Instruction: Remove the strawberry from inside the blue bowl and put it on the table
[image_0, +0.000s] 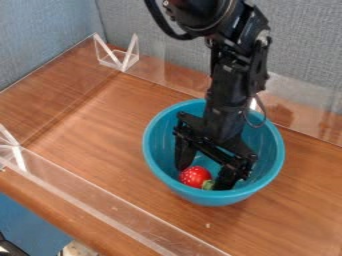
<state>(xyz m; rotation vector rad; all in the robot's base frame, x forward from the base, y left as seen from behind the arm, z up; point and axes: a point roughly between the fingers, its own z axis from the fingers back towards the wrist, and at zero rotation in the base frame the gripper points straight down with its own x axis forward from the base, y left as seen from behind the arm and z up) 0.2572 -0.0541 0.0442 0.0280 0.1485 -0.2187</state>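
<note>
The blue bowl sits on the table toward the front right. Inside it, at the near side of the bottom, lies the red strawberry with a bit of green at its right. My black gripper reaches down into the bowl from above. Its two fingers stand apart, one on each side of the strawberry, with the tips close to the fruit but not visibly pressing it. The arm covers part of the bowl's far wall.
Low clear acrylic walls edge the tabletop, along the front and at the back right. A small clear stand rises at the far left corner. Bare wood stretches left of the bowl.
</note>
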